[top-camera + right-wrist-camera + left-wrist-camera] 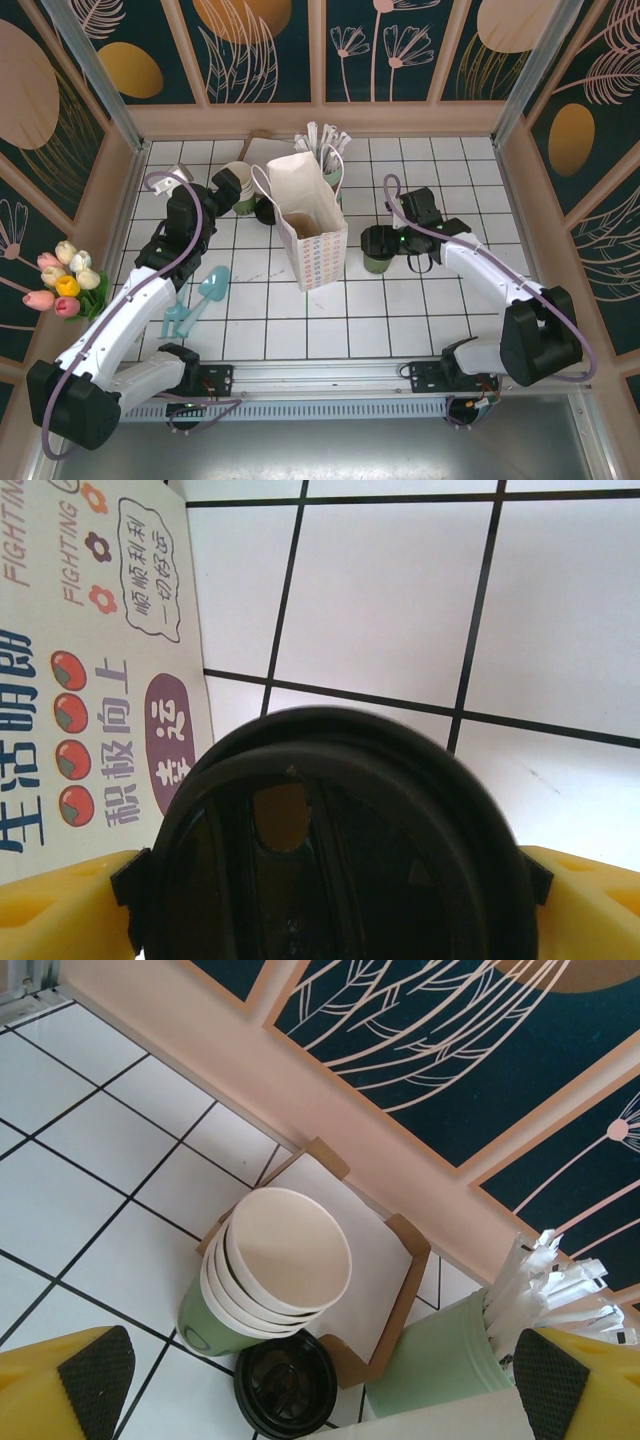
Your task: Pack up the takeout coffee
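Takeout coffee [378, 250]: stood upright on the tabletop [300, 330], black lid on, just right of the paper bag [322, 255] and outside it.
Right claw [335, 880]: straddled the cup at lid height, a pad close against each side of the rim; I couldn't tell whether it was clamped or merely set around.
Paper bag: upright mid-tabletop, mouth open.
Left claw [322, 1375]: jaws spread wide, nothing between, hovering by the stack of lidless cups [285, 1260], a loose black lid [285, 1385] and the stick cup [450, 1360].
Progress: early, by my reckoning; coffee lidded and bracketed, not lifted, not bagged.
Remaining: firm grip, lift, carry over the bag mouth, lower upright, let go.
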Motion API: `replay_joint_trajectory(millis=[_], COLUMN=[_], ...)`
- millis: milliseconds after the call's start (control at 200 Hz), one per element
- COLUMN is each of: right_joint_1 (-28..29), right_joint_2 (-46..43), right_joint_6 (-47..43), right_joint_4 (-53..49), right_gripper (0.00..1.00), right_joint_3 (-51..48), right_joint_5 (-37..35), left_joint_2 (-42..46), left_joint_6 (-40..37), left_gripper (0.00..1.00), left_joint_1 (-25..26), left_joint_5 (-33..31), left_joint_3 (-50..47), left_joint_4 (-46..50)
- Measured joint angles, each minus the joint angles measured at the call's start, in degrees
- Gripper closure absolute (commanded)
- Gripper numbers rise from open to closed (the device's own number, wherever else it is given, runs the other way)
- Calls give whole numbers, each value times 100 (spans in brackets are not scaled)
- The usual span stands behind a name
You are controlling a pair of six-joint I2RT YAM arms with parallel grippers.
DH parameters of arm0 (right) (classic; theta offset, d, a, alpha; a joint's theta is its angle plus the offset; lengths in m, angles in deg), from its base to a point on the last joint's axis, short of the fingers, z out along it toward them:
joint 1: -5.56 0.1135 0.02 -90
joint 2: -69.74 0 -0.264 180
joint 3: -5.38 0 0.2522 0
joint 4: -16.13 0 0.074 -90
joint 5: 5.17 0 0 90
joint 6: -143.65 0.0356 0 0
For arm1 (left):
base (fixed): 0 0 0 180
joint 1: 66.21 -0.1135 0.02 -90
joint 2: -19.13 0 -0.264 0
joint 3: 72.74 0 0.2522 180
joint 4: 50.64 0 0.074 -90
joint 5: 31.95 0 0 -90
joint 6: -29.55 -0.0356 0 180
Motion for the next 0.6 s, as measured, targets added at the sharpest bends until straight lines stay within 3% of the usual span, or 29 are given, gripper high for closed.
replay_joint_trajectory(millis=[35,265,600], right_joint_1=[0,22,332], right_joint_2=[-4,-7,343], right_joint_6=[13,199,907], right_joint_4=[-2,-234,-1412], right_gripper=[1,1,1], right_joint_3=[0,109,1270], right_joint_5=[-24,-229,-649], left_joint_2=[0,0,-7], left_joint_6=[0,-2,-11], left_gripper=[1,1,1], left_joint_1=[0,0,0], left_joint_5=[0,-2,-39], left_joint_3=[0,0,-76], left_joint_4=[0,0,4])
